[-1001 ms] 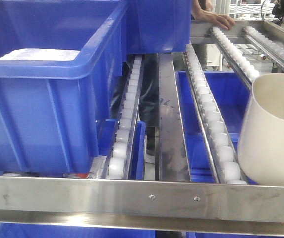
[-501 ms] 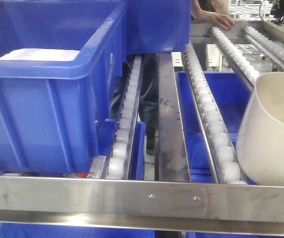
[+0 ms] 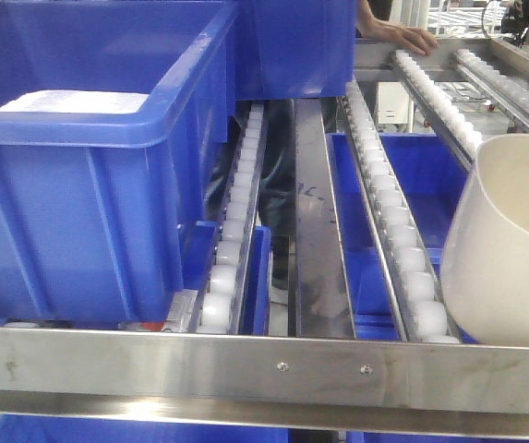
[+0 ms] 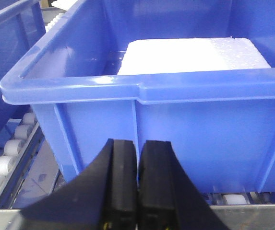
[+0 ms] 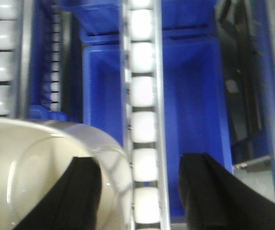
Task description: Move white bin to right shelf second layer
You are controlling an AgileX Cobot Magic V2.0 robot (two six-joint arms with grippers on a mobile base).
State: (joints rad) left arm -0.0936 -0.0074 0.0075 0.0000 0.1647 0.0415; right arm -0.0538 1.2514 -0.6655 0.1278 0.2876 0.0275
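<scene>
Since a second ago the white bin (image 3: 509,249) has barely moved, tilted beside the roller rail (image 3: 402,249). The right end effector (image 5: 139,191) gapes wide, one finger inside its rim, one outside. Placement underway; next, leaving it tilted there.

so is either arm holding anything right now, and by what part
Nothing is clearly held. The left gripper is shut on nothing. The right gripper is open; one finger sits inside the white bin, astride its rim.

White bin (image 5: 36,163) beside roller rail (image 5: 143,124), fingers (image 5: 87,191) spread.
</scene>
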